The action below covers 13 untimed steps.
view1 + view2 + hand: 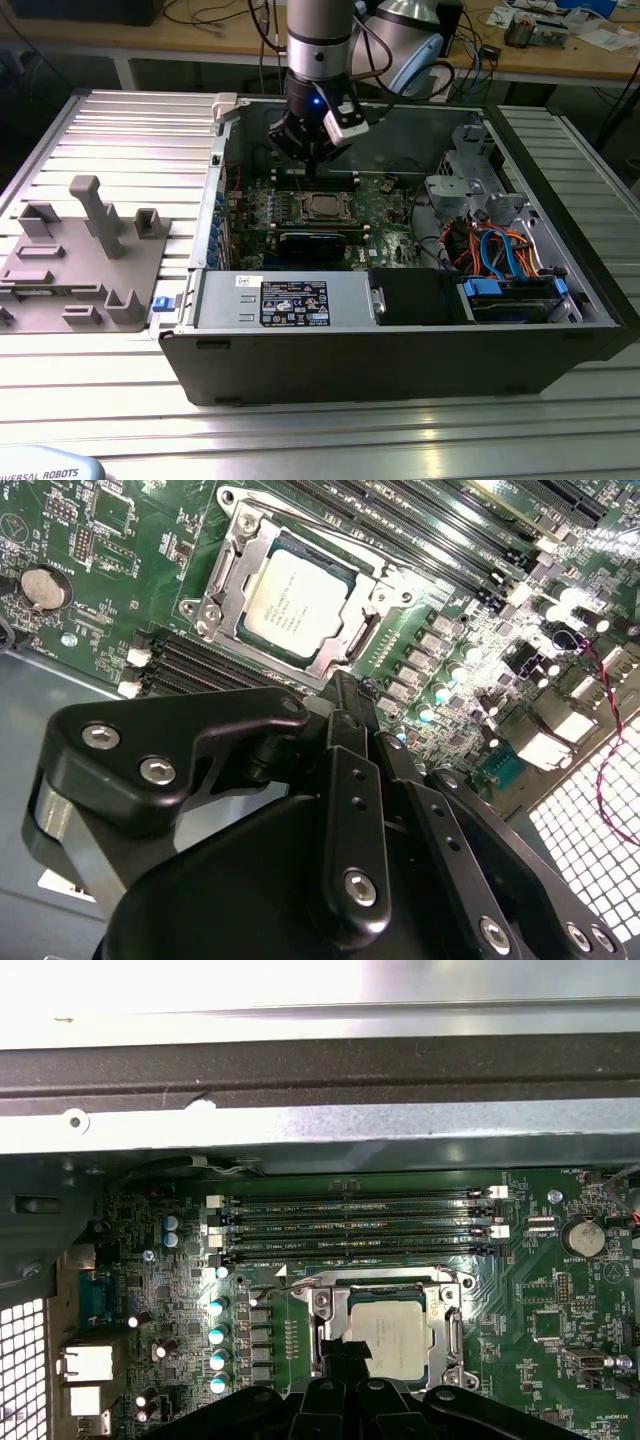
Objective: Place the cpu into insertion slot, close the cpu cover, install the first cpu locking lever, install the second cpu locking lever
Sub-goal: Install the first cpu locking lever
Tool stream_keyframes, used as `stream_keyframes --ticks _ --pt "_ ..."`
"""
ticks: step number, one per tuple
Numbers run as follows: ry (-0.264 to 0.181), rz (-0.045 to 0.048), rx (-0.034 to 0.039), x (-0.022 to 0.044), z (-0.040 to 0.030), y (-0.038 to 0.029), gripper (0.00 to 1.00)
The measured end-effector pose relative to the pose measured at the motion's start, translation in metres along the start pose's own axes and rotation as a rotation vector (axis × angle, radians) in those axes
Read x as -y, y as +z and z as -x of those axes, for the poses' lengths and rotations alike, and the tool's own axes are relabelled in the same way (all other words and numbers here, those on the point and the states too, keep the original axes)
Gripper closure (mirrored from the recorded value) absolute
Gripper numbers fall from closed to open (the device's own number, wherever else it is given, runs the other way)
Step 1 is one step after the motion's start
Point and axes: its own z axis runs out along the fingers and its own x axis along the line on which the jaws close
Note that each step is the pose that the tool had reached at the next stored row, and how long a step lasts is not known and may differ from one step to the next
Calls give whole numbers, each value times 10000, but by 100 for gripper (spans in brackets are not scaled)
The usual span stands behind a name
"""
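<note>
The hand [345, 695], fingers together and holding nothing, hovers beside the chip [297, 603] seated under its closed cover [385, 590].

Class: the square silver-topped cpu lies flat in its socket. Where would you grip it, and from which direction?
Probably from straight above: the square silver-topped cpu lies flat, ringed by the silvery metal cover frame, so only its flat top is exposed, with no free edges to pinch.
</note>
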Motion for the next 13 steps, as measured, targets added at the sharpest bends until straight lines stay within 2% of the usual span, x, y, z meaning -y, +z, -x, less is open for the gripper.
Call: stream_keyframes --ticks 13 --pt "0 0 0 1 -29 1 89"
